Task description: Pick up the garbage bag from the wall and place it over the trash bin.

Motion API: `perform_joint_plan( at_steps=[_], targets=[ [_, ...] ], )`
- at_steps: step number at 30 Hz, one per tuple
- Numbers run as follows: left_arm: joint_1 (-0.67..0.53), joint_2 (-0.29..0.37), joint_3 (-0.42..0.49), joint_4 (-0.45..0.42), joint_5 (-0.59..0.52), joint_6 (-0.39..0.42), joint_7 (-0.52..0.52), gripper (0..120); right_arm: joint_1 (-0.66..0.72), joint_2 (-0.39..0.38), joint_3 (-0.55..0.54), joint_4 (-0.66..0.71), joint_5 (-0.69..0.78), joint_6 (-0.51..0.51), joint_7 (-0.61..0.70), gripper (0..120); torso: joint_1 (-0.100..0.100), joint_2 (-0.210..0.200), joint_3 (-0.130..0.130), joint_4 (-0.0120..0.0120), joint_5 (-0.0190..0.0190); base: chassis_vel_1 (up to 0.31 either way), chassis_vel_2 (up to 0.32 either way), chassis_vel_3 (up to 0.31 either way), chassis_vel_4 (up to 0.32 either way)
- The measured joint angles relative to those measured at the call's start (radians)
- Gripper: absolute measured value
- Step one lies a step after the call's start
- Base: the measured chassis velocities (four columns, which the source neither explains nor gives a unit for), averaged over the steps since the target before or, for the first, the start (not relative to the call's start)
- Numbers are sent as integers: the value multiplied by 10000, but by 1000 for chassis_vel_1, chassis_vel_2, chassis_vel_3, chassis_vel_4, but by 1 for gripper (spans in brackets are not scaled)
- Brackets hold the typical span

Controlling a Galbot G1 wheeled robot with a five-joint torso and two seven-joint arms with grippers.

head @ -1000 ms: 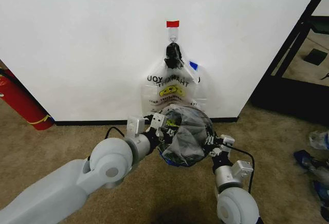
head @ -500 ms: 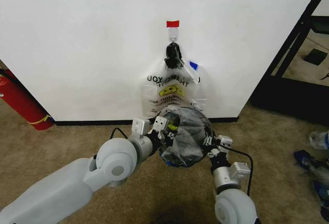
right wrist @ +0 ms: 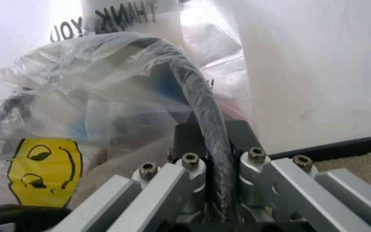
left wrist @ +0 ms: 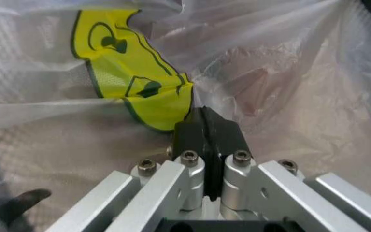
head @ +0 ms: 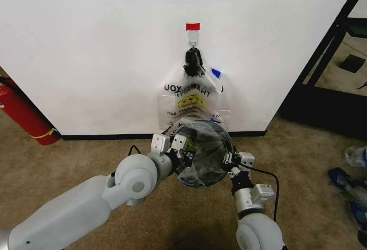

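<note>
While garbage bag (head: 202,159) lies draped over trash bin (head: 221,138) below wall (head: 103,49), left gripper (head: 184,148) at 9 o'clock of rim pinches bag film, pads together; right gripper (head: 230,159) at 3 o'clock clamps bag-covered rim.

We are looking down at a tan carpet (head: 69,164). A trash bin (head: 202,153) is standing on it by the baseboard (head: 103,137), and a red extinguisher (head: 23,115) is leaning at far left.
</note>
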Motion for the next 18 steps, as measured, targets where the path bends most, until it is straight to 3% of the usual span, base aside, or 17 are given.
perform_joint_plan(
  at_steps=[18],
  targets=[
    [-288, -391, 436, 482, 62, 43, -167, 0, 19, 100, -206, -2, -182, 76, -115, 1, 0, 0, 0, 0, 0, 0, 0, 0, 0]
  ],
)
